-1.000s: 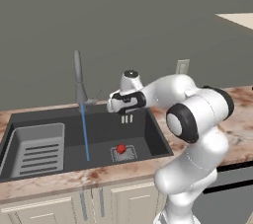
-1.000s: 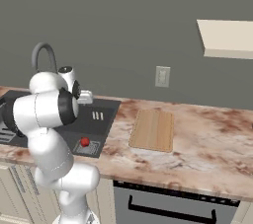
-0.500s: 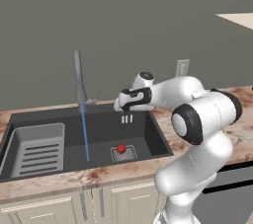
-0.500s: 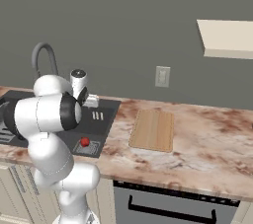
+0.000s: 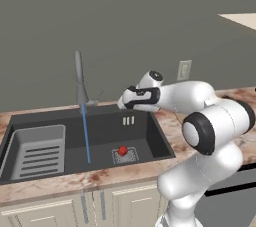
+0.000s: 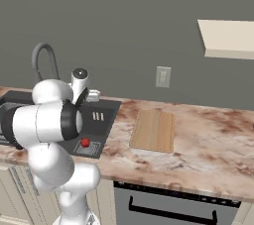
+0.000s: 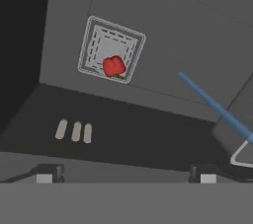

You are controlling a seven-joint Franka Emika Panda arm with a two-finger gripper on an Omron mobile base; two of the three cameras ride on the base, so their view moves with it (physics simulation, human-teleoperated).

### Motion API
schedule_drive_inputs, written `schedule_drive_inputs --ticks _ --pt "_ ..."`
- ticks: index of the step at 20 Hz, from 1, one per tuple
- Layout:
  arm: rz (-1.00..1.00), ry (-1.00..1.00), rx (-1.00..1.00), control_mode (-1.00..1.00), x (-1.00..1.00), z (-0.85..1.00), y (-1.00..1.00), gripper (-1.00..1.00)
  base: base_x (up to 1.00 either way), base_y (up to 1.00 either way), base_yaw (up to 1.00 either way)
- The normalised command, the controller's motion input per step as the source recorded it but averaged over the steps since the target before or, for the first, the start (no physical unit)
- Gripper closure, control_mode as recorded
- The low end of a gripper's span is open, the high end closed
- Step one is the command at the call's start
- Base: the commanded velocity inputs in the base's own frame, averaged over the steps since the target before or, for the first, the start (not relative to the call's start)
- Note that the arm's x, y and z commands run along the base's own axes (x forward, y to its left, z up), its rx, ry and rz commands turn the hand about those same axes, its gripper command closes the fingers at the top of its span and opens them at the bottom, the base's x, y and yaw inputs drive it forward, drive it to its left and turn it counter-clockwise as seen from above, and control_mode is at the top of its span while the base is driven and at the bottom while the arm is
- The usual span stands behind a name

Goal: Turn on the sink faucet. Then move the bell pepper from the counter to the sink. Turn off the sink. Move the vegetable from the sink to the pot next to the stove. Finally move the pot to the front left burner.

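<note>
The sink faucet (image 5: 79, 78) stands upright behind the sink (image 5: 150, 136), and a thin blue stream of water (image 5: 86, 138) runs from it into the basin. The red bell pepper (image 5: 122, 150) lies on the square drain grate; the hand view looks down on the pepper (image 7: 114, 66), and in the right base view the pepper (image 6: 85, 142) shows past my arm. My gripper (image 5: 121, 104) hovers over the sink's back edge, right of the faucet's side lever (image 5: 96, 99) and apart from it. It is open with nothing between its fingertips (image 7: 45, 174). The pot and stove top are out of view.
A light grey slotted tray (image 5: 39, 149) fills the sink's left part. A wooden cutting board (image 6: 154, 130) lies on the marble counter (image 6: 208, 154) right of the sink. A wall outlet (image 6: 162, 77) and a cream shelf (image 6: 228, 38) sit above the counter.
My hand has drawn back to the right, away from the faucet's base. Water keeps running, and the pepper stays on the drain grate.
</note>
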Motion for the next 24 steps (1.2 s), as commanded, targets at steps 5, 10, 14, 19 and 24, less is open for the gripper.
schedule_drive_inputs --ticks 5,10,14,19,24 --pt "0.27 -0.14 0.0 -1.0 0.0 0.14 -0.06 -1.0 0.0 0.0 0.0" --pt "0.23 -0.15 0.03 -1.0 -0.05 0.02 -0.09 -1.0 0.0 0.0 0.0" --pt "0.13 -0.12 0.03 -1.0 -0.04 -0.01 0.01 -1.0 0.0 0.0 0.0" --pt "0.16 -0.22 0.02 -1.0 0.2 -0.14 0.01 -1.0 0.0 0.0 0.0" --pt "0.15 -0.15 0.0 -1.0 0.24 -0.09 0.0 -1.0 0.0 0.0 0.0"
